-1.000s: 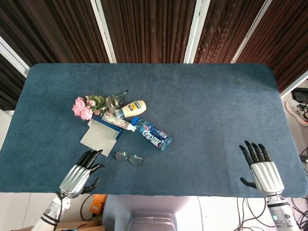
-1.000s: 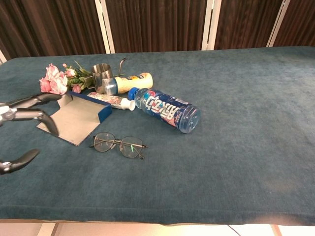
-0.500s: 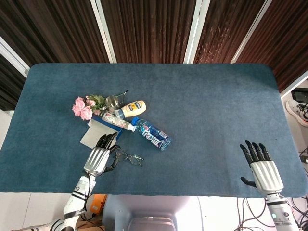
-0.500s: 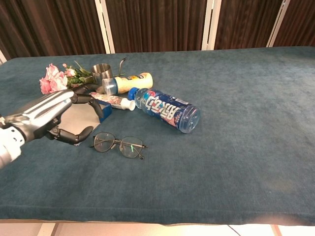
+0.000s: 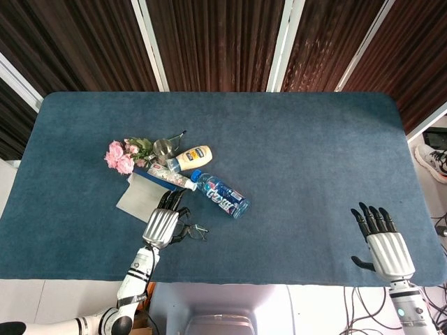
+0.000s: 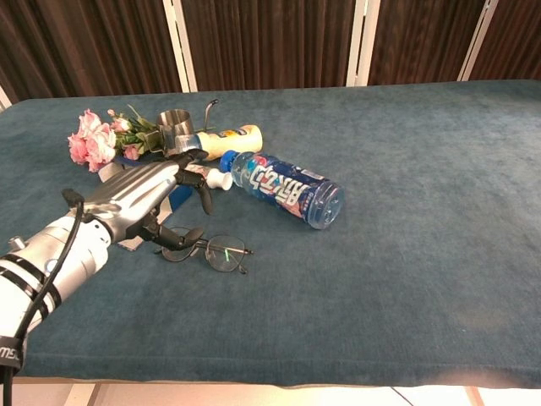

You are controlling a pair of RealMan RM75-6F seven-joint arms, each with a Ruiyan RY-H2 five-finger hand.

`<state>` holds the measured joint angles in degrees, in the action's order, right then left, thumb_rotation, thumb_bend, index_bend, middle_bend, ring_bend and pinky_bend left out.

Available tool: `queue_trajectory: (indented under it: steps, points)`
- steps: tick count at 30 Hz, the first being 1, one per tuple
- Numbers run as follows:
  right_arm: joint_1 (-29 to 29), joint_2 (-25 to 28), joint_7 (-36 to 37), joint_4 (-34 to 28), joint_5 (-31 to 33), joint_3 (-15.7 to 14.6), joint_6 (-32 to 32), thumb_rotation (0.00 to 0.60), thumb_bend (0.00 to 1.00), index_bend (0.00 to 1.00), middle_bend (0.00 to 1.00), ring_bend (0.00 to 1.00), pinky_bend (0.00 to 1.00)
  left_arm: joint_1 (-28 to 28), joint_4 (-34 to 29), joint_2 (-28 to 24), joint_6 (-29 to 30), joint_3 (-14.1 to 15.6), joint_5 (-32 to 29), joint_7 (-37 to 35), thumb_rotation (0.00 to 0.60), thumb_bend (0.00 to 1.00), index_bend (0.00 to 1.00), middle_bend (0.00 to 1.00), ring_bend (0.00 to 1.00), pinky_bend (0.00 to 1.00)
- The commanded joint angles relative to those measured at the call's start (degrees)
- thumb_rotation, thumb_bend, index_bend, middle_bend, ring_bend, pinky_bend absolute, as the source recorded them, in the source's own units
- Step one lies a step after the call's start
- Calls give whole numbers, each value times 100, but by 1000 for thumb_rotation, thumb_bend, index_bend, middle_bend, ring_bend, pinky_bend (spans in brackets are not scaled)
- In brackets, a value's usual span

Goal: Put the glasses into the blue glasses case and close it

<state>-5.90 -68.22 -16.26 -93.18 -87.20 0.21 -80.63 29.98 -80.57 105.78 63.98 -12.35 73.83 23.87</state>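
You are bringing your left hand (image 6: pixel 144 203) in over the glasses (image 6: pixel 211 250), where a second ago it was hanging back near the table's edge, so the pickup is only starting. Its fingers (image 6: pixel 193 176) are arching apart above the frames, gripping nothing; contact is unclear. The glasses are lying just beside the open blue glasses case (image 5: pixel 137 196). Your right hand (image 5: pixel 384 250) is resting spread and empty, well apart.

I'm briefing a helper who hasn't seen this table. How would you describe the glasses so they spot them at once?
On the blue table, find the clutter at its left. The glasses lie nearest the front edge, just below the lying water bottle, with the left hand over one lens. They alone are thin wire frames with clear lenses.
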Motion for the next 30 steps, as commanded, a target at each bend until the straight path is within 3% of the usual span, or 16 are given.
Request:
queue_trajectory:
  steps: [1,11,30]
  points:
    - [3,35,59,-13,-25,-8,-9,600,217,0,0,0,0,65,263,135,87,82,128,-97,600,305,500,16,0,19]
    - [-14,134,179,-43,-88,-65,61,600,217,0,0,0,0,192,715,391,-83,158,-124,12,600,300,482,14,0,17]
    - [-11,225,280,-88,-152,-118,97,600,217,0,0,0,0,258,811,288,-163,250,-349,191,600,377,519,16,0,16]
